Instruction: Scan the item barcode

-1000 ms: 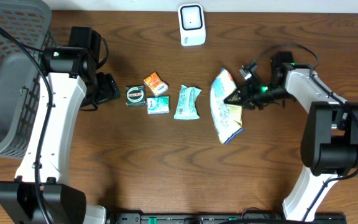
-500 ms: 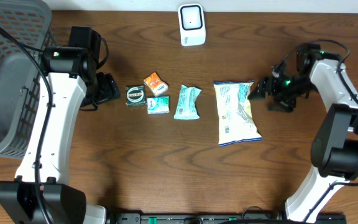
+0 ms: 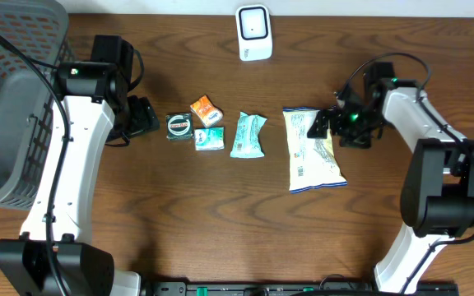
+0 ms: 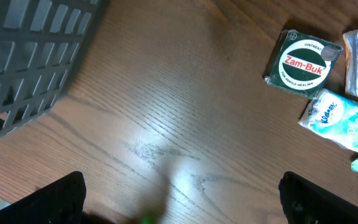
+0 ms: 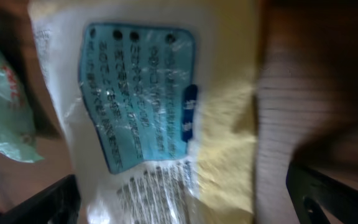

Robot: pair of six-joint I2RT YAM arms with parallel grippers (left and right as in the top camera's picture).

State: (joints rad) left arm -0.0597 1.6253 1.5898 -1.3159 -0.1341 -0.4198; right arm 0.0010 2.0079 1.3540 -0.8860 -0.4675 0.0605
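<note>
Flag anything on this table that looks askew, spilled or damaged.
Nothing stands out. The snack bag lies flat, only slightly angled, beside the teal pouch, with no visible tear or spill. The scanner sits alone at the far edge.

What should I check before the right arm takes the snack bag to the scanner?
1. Right gripper open, at the bag's upper right edge: ok.
2. Snack bag lying flat on the table, held by nothing: ok.
3. Barcode facing up: cannot tell, the print is blurred.
4. Scanner uncovered, nothing in front of it: ok.
5. Teal packet apart from the bag: ok.
6. Left gripper open, on the other side of the small items: ok.
</note>
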